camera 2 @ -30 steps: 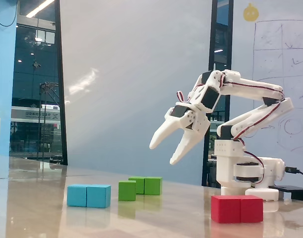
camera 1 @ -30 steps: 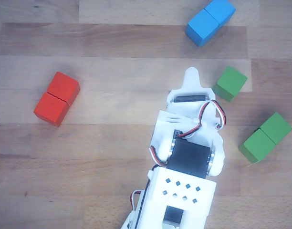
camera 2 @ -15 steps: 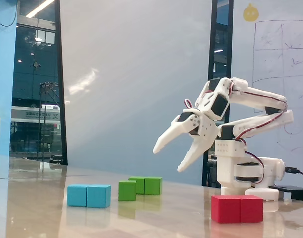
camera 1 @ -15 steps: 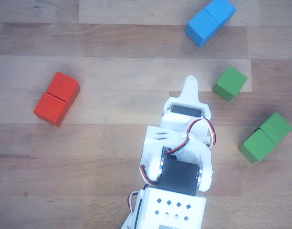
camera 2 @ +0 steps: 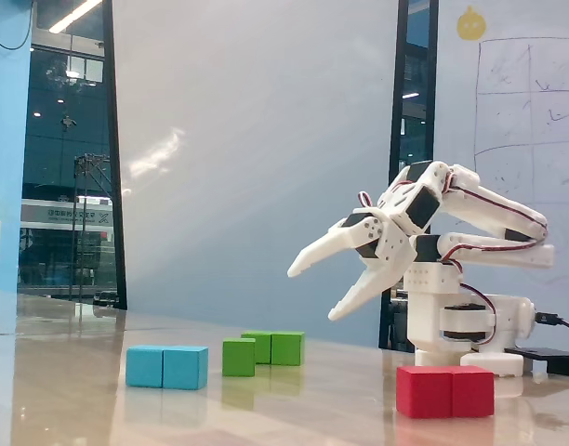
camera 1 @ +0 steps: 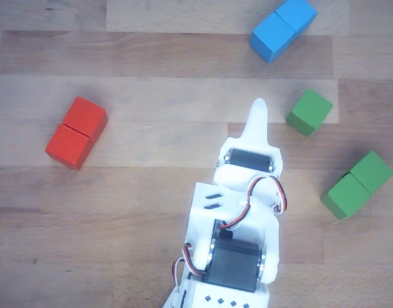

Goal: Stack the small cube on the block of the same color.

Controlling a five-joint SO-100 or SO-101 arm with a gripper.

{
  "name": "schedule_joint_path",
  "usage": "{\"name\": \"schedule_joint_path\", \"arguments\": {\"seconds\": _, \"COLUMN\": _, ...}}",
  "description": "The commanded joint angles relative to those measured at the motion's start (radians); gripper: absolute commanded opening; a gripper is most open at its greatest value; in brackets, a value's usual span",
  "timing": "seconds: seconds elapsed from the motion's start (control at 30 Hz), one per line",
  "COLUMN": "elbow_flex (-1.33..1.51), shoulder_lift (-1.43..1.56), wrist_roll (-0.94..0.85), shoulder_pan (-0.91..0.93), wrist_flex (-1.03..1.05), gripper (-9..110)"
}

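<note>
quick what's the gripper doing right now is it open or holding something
Gripper: open, jaws spread wide, holding nothing, raised above the table.

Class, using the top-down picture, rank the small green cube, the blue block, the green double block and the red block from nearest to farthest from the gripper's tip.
1. The small green cube, just right of the gripper.
2. The blue block, above it, slightly right.
3. The green double block, lower right.
4. The red block, far left.
</note>
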Motion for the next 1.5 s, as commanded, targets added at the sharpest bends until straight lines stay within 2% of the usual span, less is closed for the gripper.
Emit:
{"name": "schedule_joint_path", "arguments": {"seconds": 0.0, "elbow_flex": 0.008, "shoulder_lift": 0.055, "wrist_roll": 0.008, "shoulder_pan": -0.005, "wrist_flex": -0.028, "gripper": 28}}
{"name": "schedule_joint_path", "arguments": {"seconds": 0.37, "elbow_flex": 0.152, "shoulder_lift": 0.221, "wrist_roll": 0.008, "shoulder_pan": -0.002, "wrist_flex": -0.012, "gripper": 28}}
{"name": "schedule_joint_path", "arguments": {"seconds": 0.7, "elbow_flex": 0.158, "shoulder_lift": 0.232, "wrist_roll": 0.008, "shoulder_pan": -0.006, "wrist_flex": -0.005, "gripper": 28}}
{"name": "schedule_joint_path", "arguments": {"seconds": 0.97, "elbow_flex": 0.121, "shoulder_lift": 0.233, "wrist_roll": 0.008, "shoulder_pan": -0.008, "wrist_flex": 0.138, "gripper": 28}}
{"name": "schedule_joint_path", "arguments": {"seconds": 1.47, "elbow_flex": 0.120, "shoulder_lift": 0.233, "wrist_roll": -0.008, "shoulder_pan": -0.066, "wrist_flex": 0.132, "gripper": 28}}
